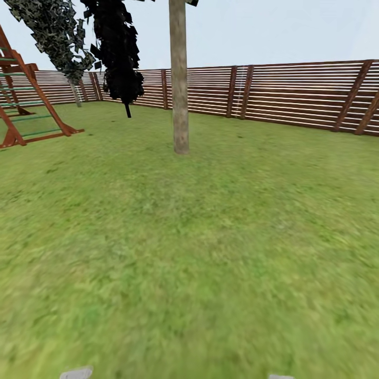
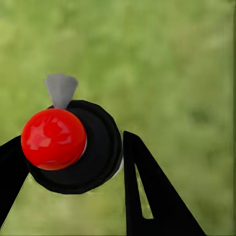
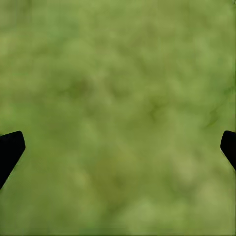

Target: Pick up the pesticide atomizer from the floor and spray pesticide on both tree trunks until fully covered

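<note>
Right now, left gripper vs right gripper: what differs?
The left gripper is shut on the pesticide atomizer, its red cap and black body between the fingers; the right gripper holds nothing. The left fingers sit close together; the right fingers are spread wide. Shared: black fingers, both over blurred green grass.

Tree trunk (image 1: 180,95) ahead on lawn (image 1: 200,237), fence (image 1: 295,95) behind, climbing frame (image 1: 23,105) at left

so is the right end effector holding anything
No, the right end effector is open, its two black fingertips spread wide over bare grass.
</note>
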